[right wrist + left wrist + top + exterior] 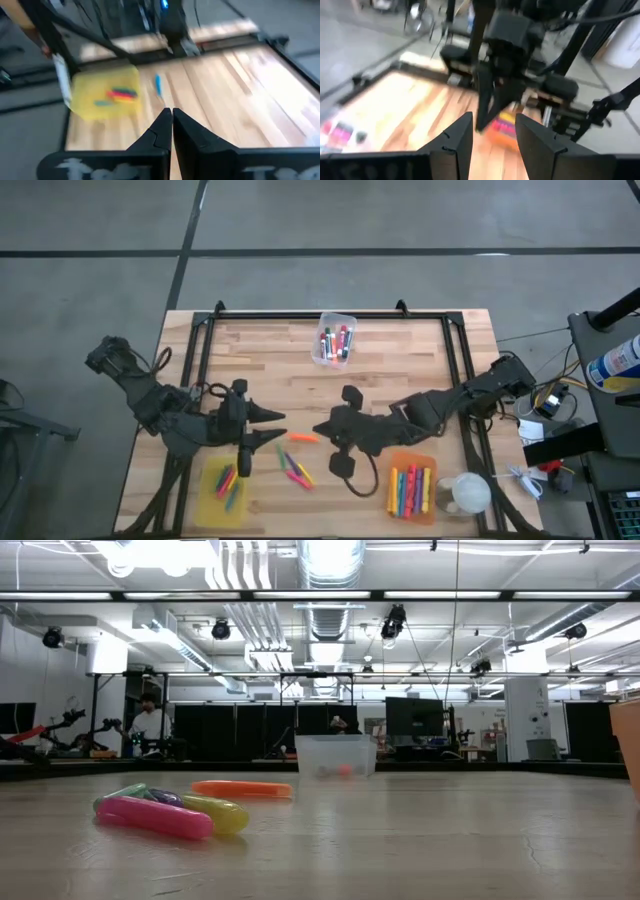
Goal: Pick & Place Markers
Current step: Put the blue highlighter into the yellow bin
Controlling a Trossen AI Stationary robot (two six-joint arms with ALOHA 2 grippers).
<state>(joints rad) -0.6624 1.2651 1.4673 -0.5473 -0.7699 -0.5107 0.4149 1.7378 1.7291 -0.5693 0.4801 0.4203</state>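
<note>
A yellow bin (223,487) and an orange bin (412,490) sat at the near edge, both holding markers. Loose markers (296,468) lay between them, beside the left gripper (276,427), fingers apart and empty, and the right gripper (322,429), fingers together and empty. A clear bin (334,339) with more markers stood unobstructed at the far edge.

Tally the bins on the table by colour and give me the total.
Yellow bin: 1
Orange bin: 1
Clear bin: 1
Total: 3 bins
</note>
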